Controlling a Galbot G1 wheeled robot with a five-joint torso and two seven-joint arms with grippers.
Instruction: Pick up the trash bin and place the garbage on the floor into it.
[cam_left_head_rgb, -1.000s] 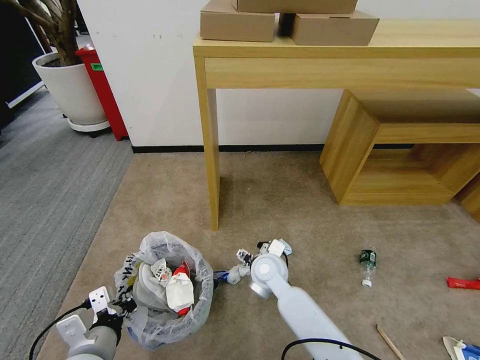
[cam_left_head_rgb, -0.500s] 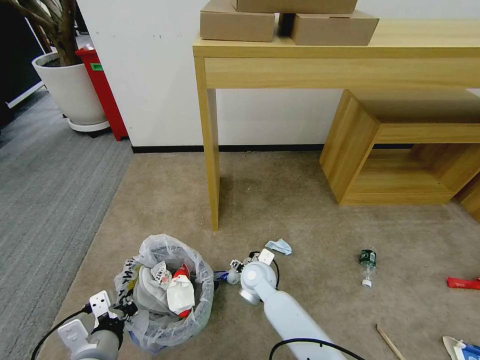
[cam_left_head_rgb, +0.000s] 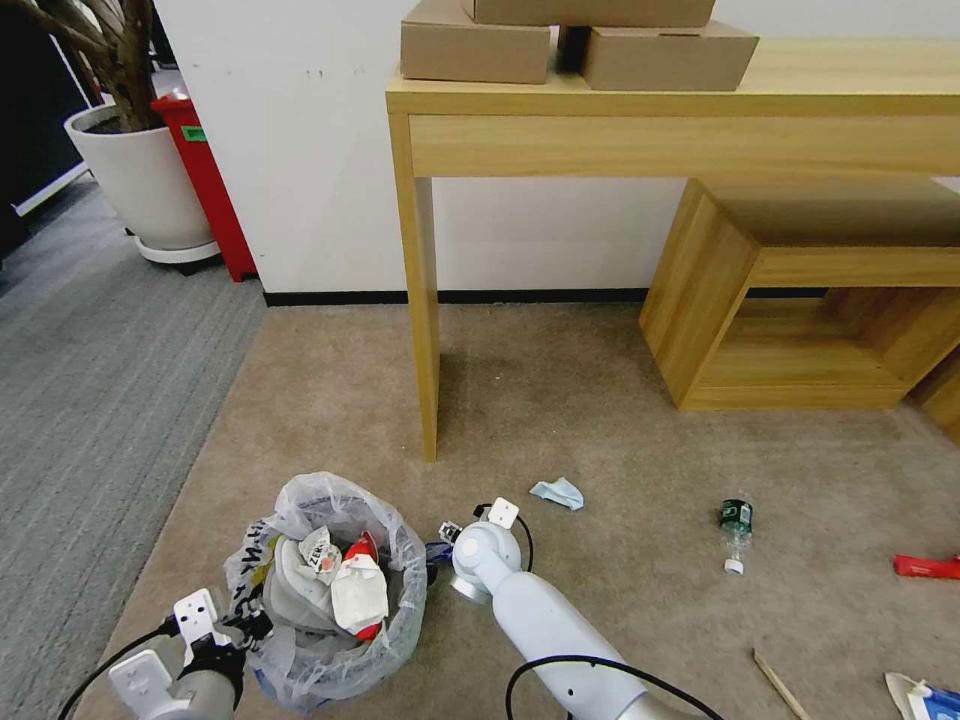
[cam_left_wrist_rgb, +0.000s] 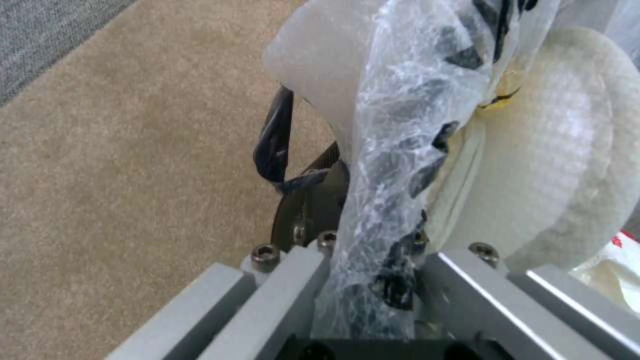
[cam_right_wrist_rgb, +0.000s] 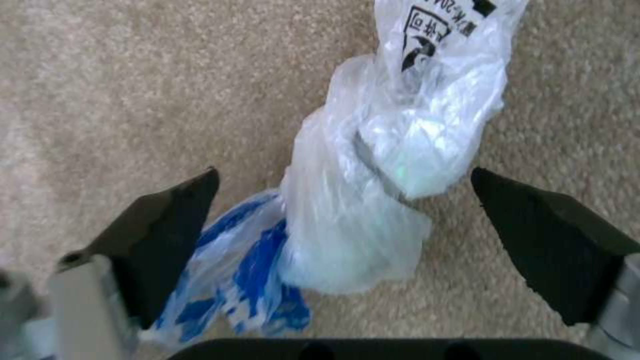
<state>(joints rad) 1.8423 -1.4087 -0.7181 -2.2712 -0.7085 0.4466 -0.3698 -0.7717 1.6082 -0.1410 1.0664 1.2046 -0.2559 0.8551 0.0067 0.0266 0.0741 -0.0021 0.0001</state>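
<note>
Trash bin (cam_left_head_rgb: 325, 590): on the beige carpet in front of the left bench leg; clear liner crinkled; white slippers, a red cup and paper inside.
Left claw (cam_left_head_rgb: 243, 622): at the bin's near-left rim, pinching the rim and liner (cam_left_wrist_rgb: 373, 240) between its fingers.
Right claw (cam_right_wrist_rgb: 347, 240): just right of the bin, low over the carpet, fingers spread around a knotted clear bag (cam_right_wrist_rgb: 373, 190) with a blue-white wrapper (cam_right_wrist_rgb: 240, 270) beside it.
Loose garbage: blue tissue (cam_left_head_rgb: 557, 492), green-labelled bottle (cam_left_head_rgb: 736, 528), red wrapper (cam_left_head_rgb: 926, 566), wooden stick (cam_left_head_rgb: 780, 685), all well apart on the floor to the right.
</note>
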